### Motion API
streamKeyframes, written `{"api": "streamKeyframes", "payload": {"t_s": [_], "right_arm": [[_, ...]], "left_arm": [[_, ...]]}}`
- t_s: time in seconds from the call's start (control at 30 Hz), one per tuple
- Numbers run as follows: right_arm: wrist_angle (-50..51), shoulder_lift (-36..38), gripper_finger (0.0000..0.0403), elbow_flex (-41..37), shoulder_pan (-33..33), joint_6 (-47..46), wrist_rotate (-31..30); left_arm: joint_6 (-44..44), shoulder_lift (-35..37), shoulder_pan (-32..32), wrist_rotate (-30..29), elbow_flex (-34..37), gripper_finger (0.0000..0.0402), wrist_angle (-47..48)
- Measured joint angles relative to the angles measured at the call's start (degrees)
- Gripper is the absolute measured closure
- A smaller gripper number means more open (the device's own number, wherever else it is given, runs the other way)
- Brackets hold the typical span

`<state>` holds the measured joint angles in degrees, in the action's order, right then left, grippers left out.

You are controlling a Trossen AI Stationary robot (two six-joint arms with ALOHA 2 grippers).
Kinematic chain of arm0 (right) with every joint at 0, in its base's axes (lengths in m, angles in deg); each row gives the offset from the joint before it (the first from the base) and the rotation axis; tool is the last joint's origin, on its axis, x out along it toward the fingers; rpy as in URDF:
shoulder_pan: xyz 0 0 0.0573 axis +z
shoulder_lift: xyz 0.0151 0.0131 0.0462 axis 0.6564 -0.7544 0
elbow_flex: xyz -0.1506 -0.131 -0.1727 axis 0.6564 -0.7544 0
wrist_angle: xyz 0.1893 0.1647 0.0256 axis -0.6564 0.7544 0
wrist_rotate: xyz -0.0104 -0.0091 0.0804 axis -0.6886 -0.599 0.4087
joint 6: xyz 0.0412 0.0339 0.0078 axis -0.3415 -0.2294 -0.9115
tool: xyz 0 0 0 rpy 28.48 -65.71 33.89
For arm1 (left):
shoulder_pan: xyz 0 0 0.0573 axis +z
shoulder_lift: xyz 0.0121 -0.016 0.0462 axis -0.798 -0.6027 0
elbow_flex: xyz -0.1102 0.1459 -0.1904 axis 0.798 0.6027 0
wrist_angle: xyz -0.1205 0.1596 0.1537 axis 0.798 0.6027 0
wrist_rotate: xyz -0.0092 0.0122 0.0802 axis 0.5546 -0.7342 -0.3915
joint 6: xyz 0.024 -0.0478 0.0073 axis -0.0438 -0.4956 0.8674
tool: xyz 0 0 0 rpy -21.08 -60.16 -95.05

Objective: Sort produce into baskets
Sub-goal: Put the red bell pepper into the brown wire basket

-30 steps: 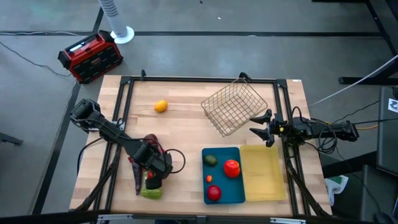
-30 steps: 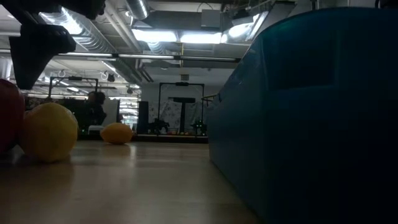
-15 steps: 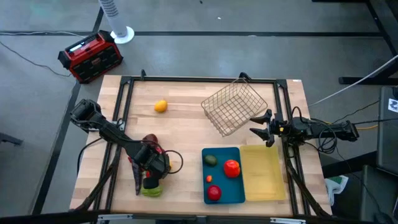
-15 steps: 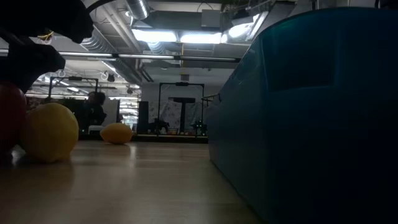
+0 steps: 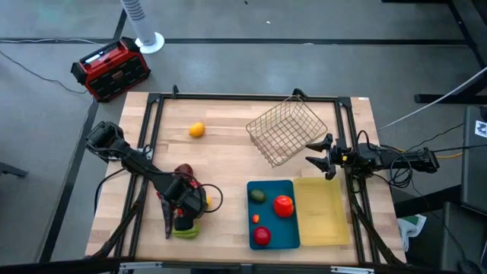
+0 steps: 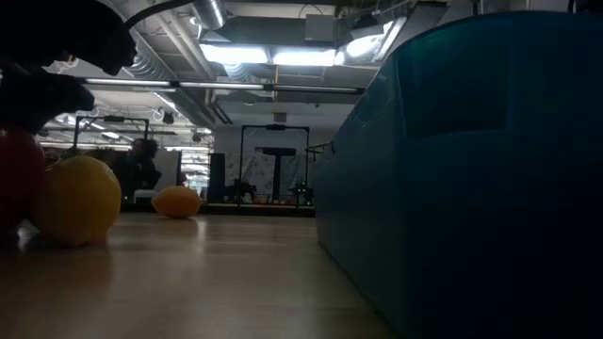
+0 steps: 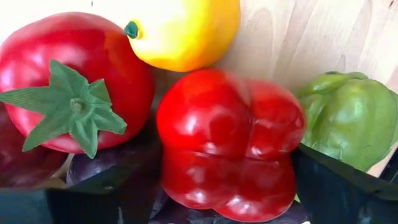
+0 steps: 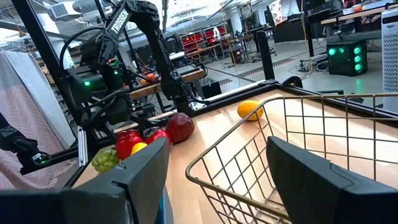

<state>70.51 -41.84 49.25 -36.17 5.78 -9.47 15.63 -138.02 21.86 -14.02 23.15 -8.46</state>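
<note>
Our left tool (image 5: 186, 215) sits low over the produce cluster, its two fingers straddling the red pepper (image 7: 227, 144), one on each side, not visibly clamped; we judge this the pick in hand. Around the pepper we count one tomato (image 7: 68, 81), one yellow fruit (image 7: 183, 28) and one green pepper (image 7: 345, 118), all crowded against it, so neighbours may get nudged. One orange (image 5: 196, 129) lies well ahead. The blue tray (image 5: 293, 240) beside us holds four pieces; the yellow tray (image 5: 323, 213) and the wire basket (image 5: 285, 133) show none. Our right tool (image 5: 318, 154) waits, fingers spread, at the basket's rim.
</note>
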Motion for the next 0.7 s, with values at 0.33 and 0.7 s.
{"api": "streamKeyframes", "payload": {"t_s": [0.33,0.7], "right_arm": [[0.0,-0.01,0.0134,-0.01,0.01,0.01,-0.01],[0.0,-0.02,0.0134,0.0,0.01,0.0,-0.01]], "left_arm": [[0.12,-0.02,2.87,-0.01,-4.73,0.0103,3.59],[5.75,0.01,9.02,-0.02,-15.86,0.0101,6.37]]}}
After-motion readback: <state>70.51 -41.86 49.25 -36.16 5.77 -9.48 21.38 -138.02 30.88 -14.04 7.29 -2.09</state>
